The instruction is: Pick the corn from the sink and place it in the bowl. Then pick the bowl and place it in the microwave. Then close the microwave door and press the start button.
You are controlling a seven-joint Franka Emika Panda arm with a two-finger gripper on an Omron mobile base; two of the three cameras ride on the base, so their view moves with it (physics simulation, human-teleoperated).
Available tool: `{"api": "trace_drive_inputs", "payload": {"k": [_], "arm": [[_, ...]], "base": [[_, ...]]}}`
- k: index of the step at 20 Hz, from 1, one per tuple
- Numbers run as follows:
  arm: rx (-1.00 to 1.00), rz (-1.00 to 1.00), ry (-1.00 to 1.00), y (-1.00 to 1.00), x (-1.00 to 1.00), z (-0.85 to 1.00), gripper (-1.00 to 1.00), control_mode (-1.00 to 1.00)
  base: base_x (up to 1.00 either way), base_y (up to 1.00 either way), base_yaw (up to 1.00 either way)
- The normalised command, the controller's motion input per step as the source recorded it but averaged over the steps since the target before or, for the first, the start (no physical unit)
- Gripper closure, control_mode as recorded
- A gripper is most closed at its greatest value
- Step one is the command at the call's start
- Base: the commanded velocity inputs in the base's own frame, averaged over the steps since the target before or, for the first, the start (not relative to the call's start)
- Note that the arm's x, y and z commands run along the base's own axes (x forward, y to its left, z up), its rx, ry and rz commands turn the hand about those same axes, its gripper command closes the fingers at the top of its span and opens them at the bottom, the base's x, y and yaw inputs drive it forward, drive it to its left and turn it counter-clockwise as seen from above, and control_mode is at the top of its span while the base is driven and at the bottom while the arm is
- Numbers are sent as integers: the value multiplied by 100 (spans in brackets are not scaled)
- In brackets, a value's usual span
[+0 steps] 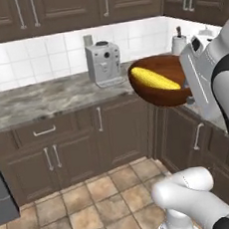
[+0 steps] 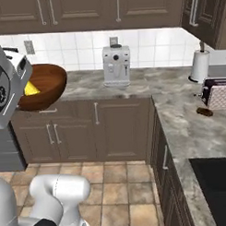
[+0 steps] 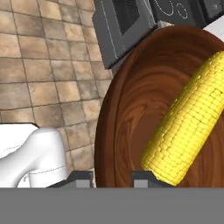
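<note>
The gripper [image 3: 113,178] is clenched on the near rim of the bowl [image 3: 131,109]: in the hand view the two dark fingertips stand a narrow gap apart with the wooden wall rising between them, so the jaws are only partly open, one inside and one outside the rim. The corn [image 3: 188,131] lies inside the bowl along its far slope, one end close to the inner fingertip. In the base views the bowl hangs in the air above the tiled floor [image 1: 95,198], in front of the grey stone desk [image 1: 40,102], tipped a little toward the camera, with a white coffee machine [image 1: 104,62] standing on the desk behind. The step in hand looks like carrying the loaded bowl to the microwave; it will go best if the wrist levels out and moves smoothly, since a rim pinch gives little hold against swinging and the cob could roll out.
</note>
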Motion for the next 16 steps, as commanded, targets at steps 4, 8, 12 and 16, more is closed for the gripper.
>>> {"api": "trace_drive_inputs", "payload": {"k": [4, 8, 12, 16], "arm": [[0, 0, 0, 0, 0, 0, 100, 100], [0, 0, 0, 0, 0, 0, 100, 100], [0, 0, 0, 0, 0, 0, 100, 100], [0, 0, 0, 0, 0, 0, 100, 100]], "base": [[0, 0, 67], [0, 0, 67], [0, 0, 65], [1, 0, 64]]}}
